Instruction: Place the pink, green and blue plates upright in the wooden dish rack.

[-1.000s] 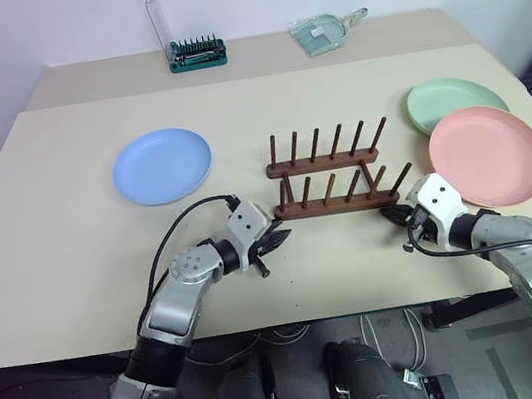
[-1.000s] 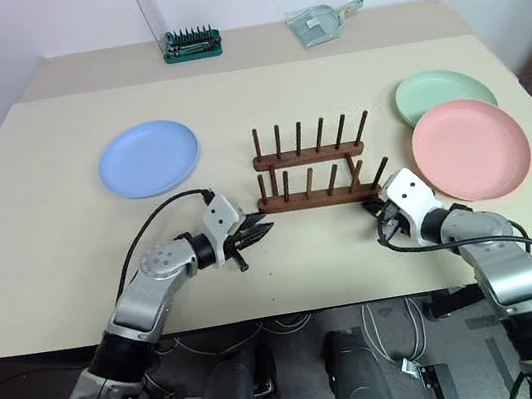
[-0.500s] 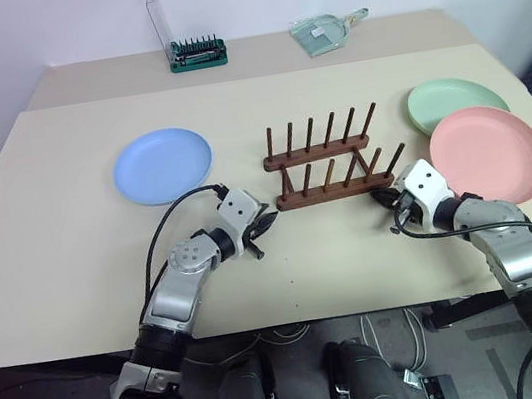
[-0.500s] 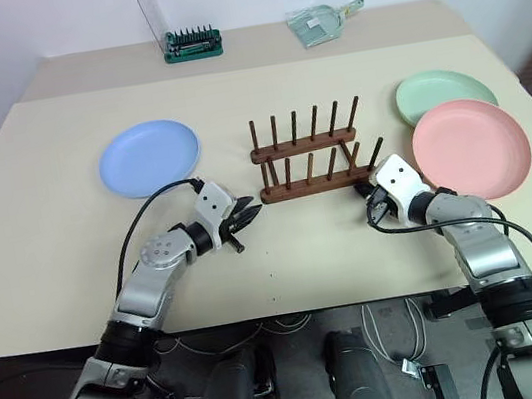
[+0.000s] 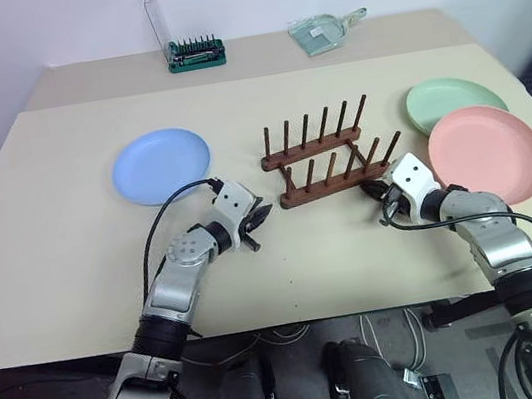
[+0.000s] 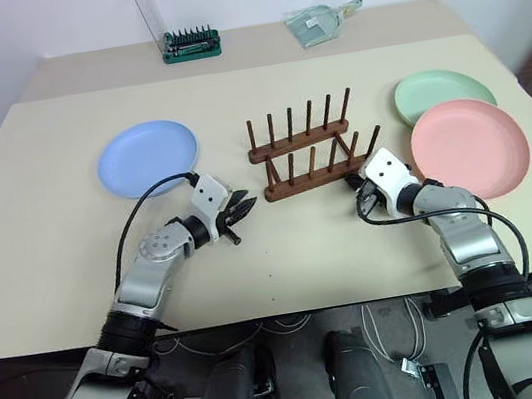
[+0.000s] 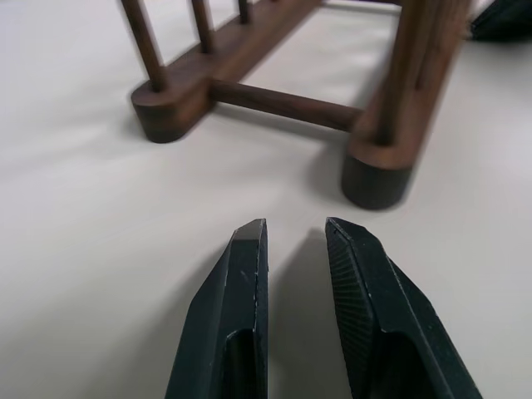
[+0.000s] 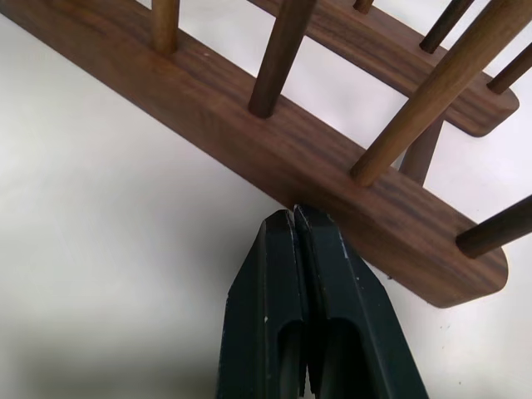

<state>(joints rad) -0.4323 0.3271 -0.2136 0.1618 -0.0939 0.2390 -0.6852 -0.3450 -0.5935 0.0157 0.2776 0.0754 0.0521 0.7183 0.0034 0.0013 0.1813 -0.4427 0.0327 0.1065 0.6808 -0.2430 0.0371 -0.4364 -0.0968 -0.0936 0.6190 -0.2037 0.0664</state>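
The wooden dish rack [image 5: 311, 153] stands empty at mid-table, slightly skewed. The blue plate [image 5: 160, 166] lies flat to its left. On the right lie the green plate [image 5: 453, 99] and, nearer, the pink plate [image 5: 486, 152], its far edge against the green one. My left gripper [image 5: 260, 218] hovers just short of the rack's left end [image 7: 283, 104], its fingers [image 7: 241, 283] a narrow gap apart and empty. My right gripper [image 8: 293, 213] is shut on nothing, with its tips against the rack's near rail [image 8: 249, 125] at its right end.
A green bit case [image 5: 198, 54] with a raised clear lid and a clear scoop [image 5: 323, 31] sit on the far table section. The table's front edge [image 5: 295, 318] runs beneath both arms.
The rack has slid away from me and turned, its right end going farther. Both grippers moved forward with it, the right one staying at the near rail's end.
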